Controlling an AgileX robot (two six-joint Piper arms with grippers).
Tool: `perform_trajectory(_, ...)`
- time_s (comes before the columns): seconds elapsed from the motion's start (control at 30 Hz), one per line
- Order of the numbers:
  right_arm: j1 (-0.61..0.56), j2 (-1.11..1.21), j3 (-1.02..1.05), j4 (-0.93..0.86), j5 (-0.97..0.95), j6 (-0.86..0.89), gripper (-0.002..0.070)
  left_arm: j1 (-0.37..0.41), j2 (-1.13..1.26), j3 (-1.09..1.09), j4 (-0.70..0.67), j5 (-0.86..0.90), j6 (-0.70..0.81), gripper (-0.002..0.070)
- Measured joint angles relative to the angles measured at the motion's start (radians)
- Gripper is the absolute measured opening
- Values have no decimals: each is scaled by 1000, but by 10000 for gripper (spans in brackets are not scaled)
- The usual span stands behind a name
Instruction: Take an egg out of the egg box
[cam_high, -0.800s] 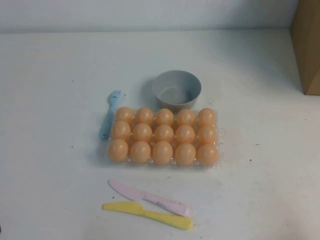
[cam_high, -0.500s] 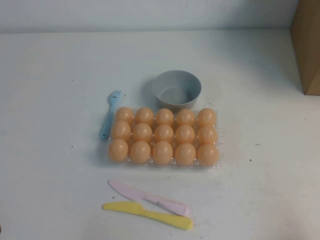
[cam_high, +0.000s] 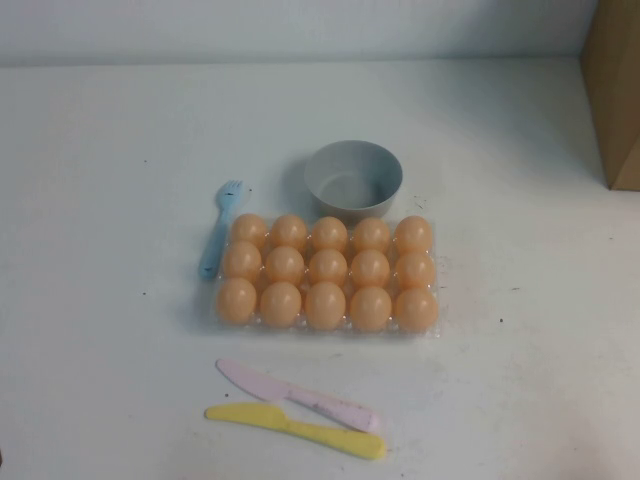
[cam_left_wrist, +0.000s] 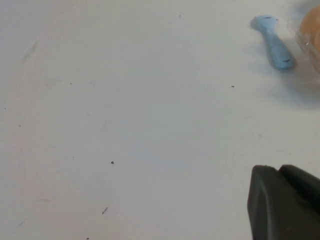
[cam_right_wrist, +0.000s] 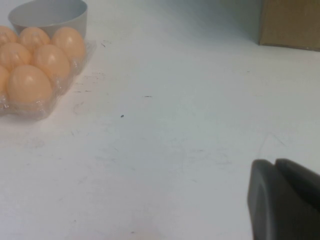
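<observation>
On the white bench (cam_high: 110, 300), the egg box (cam_high: 436, 268) is sitting at centre with all fifteen cups filled; no egg is out yet. A grey bowl (cam_high: 353, 178) is standing just behind the box, a blue fork (cam_high: 220, 230) is lying along its left edge, and a pink knife (cam_high: 297, 395) and yellow knife (cam_high: 295, 430) are lying nearer the robot.

Neither arm is showing in the high view. Left pincer (cam_left_wrist: 285, 202) is hanging over bare bench, well apart from the box, with only a dark corner of it showing; it is clenched on nothing. Right pincer (cam_right_wrist: 285, 197) is likewise hanging off to the box's right side; it is clenched on nothing too.

Judgement: the egg (cam_high: 416, 308) at the near right corner is looking most reachable. It is probably light, glossy and slippery, possibly fragile; gripping across its widest middle with gentle force seems best.
</observation>
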Motion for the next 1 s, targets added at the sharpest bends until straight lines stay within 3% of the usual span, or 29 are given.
perform_trajectory(0.6, 0, 0, 0, 0, 0, 0, -17, 0, 0, 0, -3, -8, 0, -5)
perform_trajectory(0.7, 0, 0, 0, 0, 0, 0, -17, 0, 0, 0, -113, -50, -36, -5)
perform_trajectory(0.87, 0, 0, 0, 0, 0, 0, -17, 0, 0, 0, -455, -149, -167, -5)
perform_trajectory(1.0, 0, 0, 0, 0, 0, 0, -17, 0, 0, 0, -551, -209, -185, -5)
